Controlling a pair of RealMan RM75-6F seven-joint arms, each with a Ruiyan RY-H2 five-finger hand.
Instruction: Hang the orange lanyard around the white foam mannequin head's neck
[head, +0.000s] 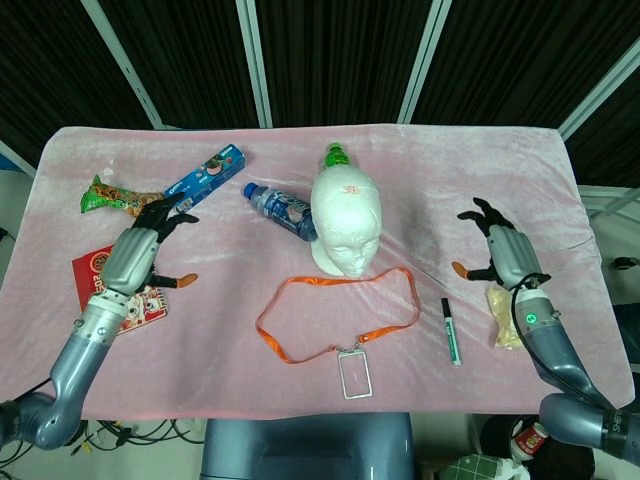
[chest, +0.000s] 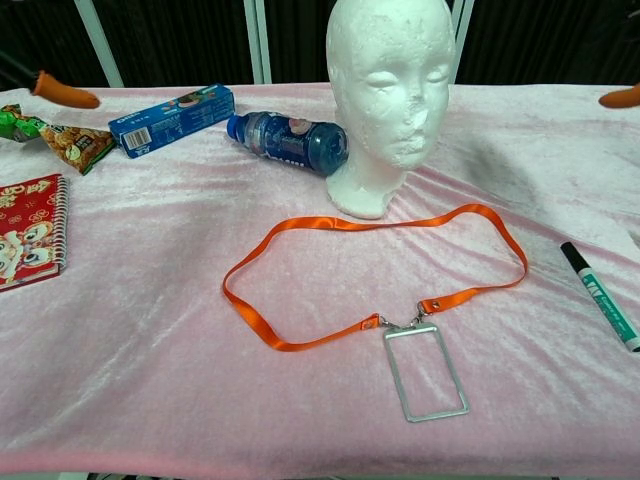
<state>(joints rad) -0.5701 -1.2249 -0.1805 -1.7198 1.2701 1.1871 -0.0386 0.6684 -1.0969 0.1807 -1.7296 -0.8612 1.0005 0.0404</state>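
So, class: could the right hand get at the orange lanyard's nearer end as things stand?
Probably yes. The right hand is open and apart from the orange lanyard; only the marker pen lies between them, flat on the cloth.

We identify the place as a robotics lab or test cell. The bench (head: 480, 160) is draped in pink velvet cloth and backed by black curtains (head: 330, 55) on white frame bars (head: 252, 62). Loose cables (head: 110, 432) lie on the floor below, and unrelated props are laid out for trials.
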